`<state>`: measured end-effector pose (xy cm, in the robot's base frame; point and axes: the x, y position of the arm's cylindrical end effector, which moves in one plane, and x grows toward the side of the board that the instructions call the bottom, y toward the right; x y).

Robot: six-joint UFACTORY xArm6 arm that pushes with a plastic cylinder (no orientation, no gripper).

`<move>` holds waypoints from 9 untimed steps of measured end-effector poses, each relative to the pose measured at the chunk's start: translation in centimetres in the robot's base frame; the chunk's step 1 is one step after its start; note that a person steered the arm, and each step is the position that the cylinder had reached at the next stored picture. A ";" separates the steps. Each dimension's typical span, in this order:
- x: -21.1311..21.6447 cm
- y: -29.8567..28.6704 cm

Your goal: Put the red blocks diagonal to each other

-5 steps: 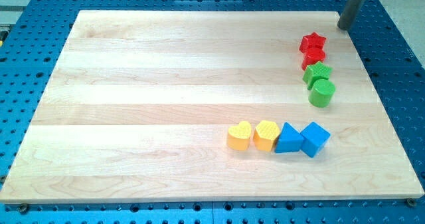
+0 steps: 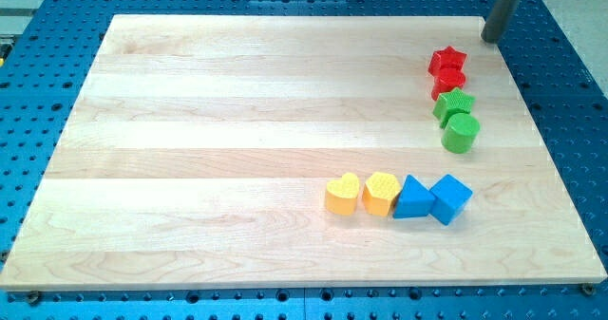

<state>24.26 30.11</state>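
A: At the view's top right corner, just inside the edge of the desk [image 2: 237, 102], my tip [image 2: 491, 39] rests over the desktop. It touches no block.

B: And the fingers, wide or narrow?

A: There are none to report; the arm ends in a plain dark rod, so nothing opens, closes or holds.

B: Where are the red blocks?

A: Near the desk's right edge, below and to the left of my tip. The red star [image 2: 446, 60] sits highest; a second red block [image 2: 449, 81], whose shape I cannot make out, is pressed against its lower side, almost straight beneath it.

B: What else is in that column?

A: A green star [image 2: 454, 104] touches the second red block from below, and a green cylinder [image 2: 461, 132] touches that one in turn. The four run in a slightly slanting line down the view's right.

B: Anything lower down?

A: A row well apart from the greens: a yellow heart [image 2: 342, 194], a yellow hexagon [image 2: 380, 192], a blue triangle [image 2: 412, 198] and a blue cube [image 2: 450, 198], each touching its neighbour.
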 end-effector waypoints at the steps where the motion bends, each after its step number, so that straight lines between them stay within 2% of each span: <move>1: 1.2 1.0; 2: 3.8 -0.1; 4: 5.6 -2.0; 5: 6.5 -8.8; 7: 6.8 -11.0; 9: 10.3 -19.5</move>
<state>34.57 10.56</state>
